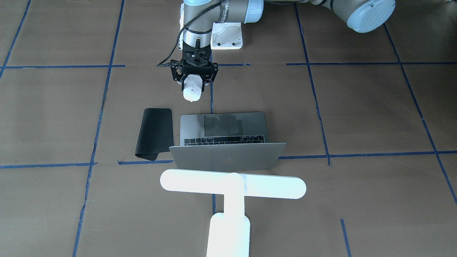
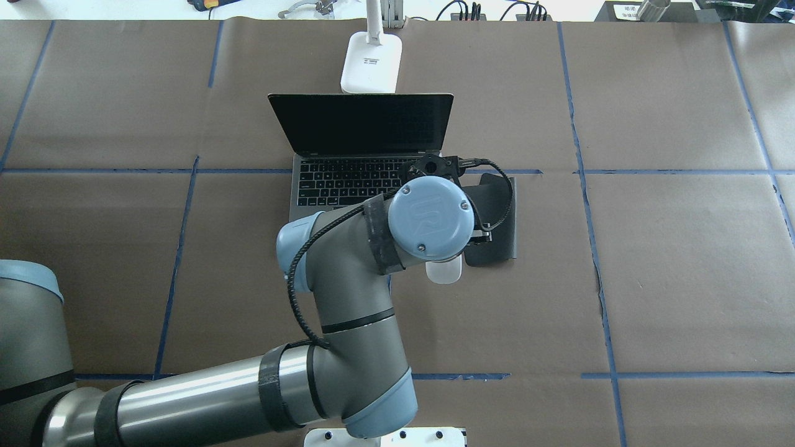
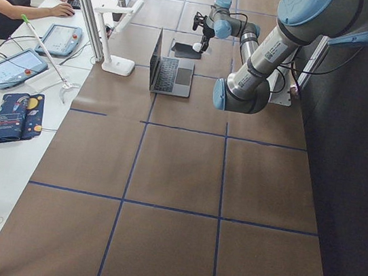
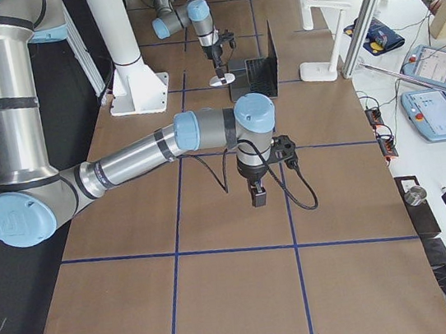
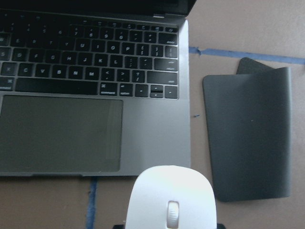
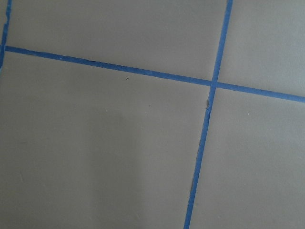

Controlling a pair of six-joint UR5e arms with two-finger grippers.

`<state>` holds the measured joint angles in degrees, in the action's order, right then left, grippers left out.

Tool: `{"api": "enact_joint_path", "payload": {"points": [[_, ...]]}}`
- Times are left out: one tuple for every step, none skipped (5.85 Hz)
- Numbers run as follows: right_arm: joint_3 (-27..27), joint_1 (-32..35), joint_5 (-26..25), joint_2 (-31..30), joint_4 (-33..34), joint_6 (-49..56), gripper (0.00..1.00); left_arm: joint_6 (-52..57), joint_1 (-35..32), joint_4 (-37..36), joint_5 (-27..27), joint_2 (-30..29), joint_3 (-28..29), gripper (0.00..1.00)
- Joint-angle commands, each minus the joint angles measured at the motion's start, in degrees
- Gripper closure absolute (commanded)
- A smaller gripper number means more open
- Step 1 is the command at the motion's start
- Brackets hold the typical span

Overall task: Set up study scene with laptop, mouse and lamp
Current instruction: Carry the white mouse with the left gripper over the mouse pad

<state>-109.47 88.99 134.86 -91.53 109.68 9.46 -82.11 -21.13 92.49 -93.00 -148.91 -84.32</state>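
Off laptop (image 1: 228, 157) front corner, left claw (image 1: 193, 85) gripping mouse (image 1: 192, 93)

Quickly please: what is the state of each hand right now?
Left hand: closed on the mouse.
Right hand: cannot be told; it shows only in a side view.

Lamp (image 1: 234, 204) base off-edge (front view)

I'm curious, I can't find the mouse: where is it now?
In the front-facing view the mouse sits in the left gripper, just left of centre, on the robot's side of the laptop and its front edge, near the black mat.
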Motion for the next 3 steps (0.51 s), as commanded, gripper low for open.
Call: {"api": "enact_joint_path", "payload": {"points": [[4.4, 0.0, 0.2, -4.0, -6.1, 0.2, 0.00, -1.1, -0.2, 6.0, -0.2, -6.7, 12.0, 0.97], [5.1, 0.5, 0.2, -5.3, -8.8, -0.1, 0.00, -1.0, -0.7, 9.1, -0.2, -7.4, 15.4, 0.97], [5.1, 0.9, 0.2, -5.5, -8.8, -0.1, 0.00, -0.8, -1.5, 12.8, -0.2, -8.6, 20.1, 0.97]]}}
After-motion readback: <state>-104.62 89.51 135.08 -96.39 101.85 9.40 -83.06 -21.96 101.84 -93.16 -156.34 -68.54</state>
